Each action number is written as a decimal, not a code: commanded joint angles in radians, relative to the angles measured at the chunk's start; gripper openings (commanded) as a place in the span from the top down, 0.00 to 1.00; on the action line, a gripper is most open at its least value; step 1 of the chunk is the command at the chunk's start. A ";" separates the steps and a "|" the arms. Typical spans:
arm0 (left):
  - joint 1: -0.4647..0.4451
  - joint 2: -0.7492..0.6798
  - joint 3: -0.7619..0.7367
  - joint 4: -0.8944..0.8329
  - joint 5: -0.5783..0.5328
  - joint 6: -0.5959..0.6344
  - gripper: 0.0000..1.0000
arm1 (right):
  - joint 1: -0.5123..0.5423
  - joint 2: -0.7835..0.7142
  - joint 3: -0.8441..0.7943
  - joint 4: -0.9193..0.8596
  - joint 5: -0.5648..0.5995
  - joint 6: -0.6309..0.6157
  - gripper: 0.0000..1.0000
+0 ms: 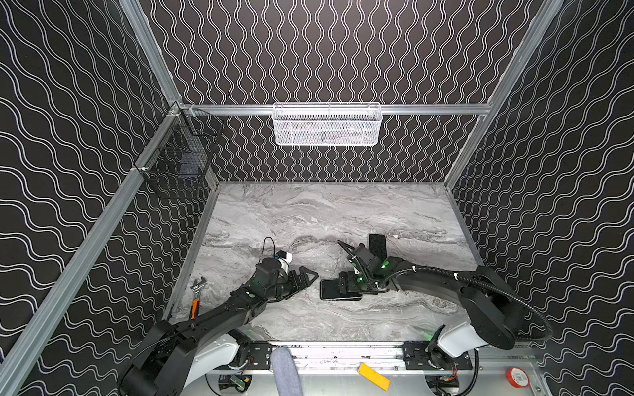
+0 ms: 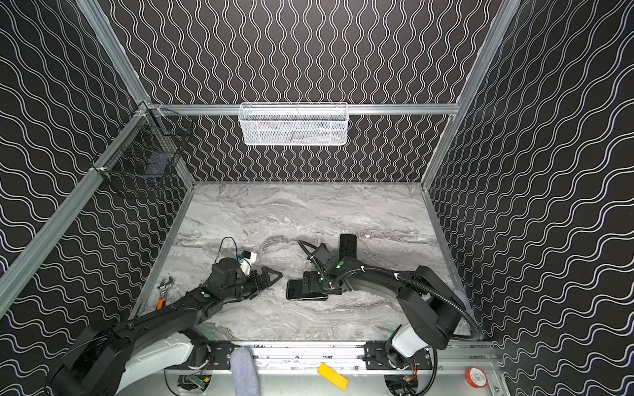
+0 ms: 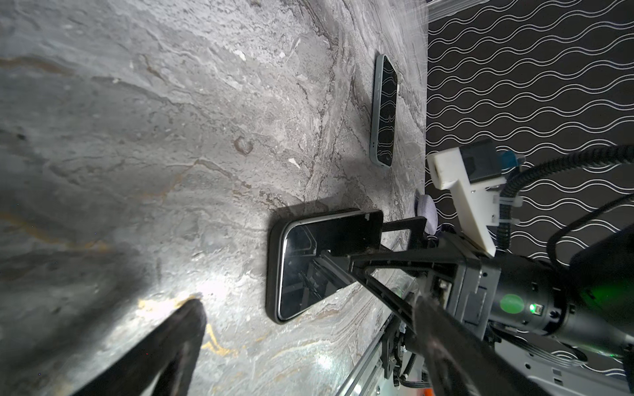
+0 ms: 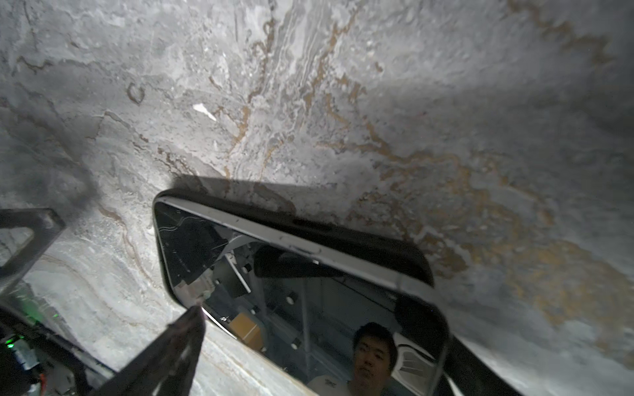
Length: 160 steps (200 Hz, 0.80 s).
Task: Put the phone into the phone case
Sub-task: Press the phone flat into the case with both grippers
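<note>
The phone [image 1: 330, 291] [image 2: 295, 291] lies screen up near the table's middle, inside the black phone case [image 3: 271, 271] [image 4: 360, 238]. The case's rim shows round the phone's silver edge, and the far long edge sits slightly raised. The glossy screen [image 3: 296, 277] [image 4: 274, 274] mirrors the rig. My right gripper [image 1: 347, 286] [image 2: 311, 285] [image 4: 308, 312] is open just over the phone, its fingers [image 4: 185, 343] spread across the phone's width. My left gripper [image 1: 308, 276] [image 2: 274, 276] [image 3: 308, 343] hovers open and empty a little to the phone's left.
A second dark phone-shaped slab [image 1: 377, 245] [image 2: 348, 245] [image 3: 384, 109] lies behind the right wrist. A wrench with an orange handle [image 1: 197, 295] sits by the left edge. A white mesh basket [image 1: 326, 125] and a black wire basket [image 1: 178, 161] hang on the walls.
</note>
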<state>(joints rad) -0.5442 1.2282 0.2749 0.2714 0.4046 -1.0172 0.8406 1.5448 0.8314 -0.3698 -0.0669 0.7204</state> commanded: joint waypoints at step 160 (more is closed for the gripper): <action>-0.145 0.133 0.030 0.141 -0.061 -0.081 0.02 | -0.019 -0.138 -0.029 -0.096 0.130 0.005 0.10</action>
<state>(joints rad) -0.6632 1.3380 0.2901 0.3367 0.3729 -1.0733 0.8337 1.4460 0.8330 -0.4564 0.0406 0.6960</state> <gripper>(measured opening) 0.984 0.930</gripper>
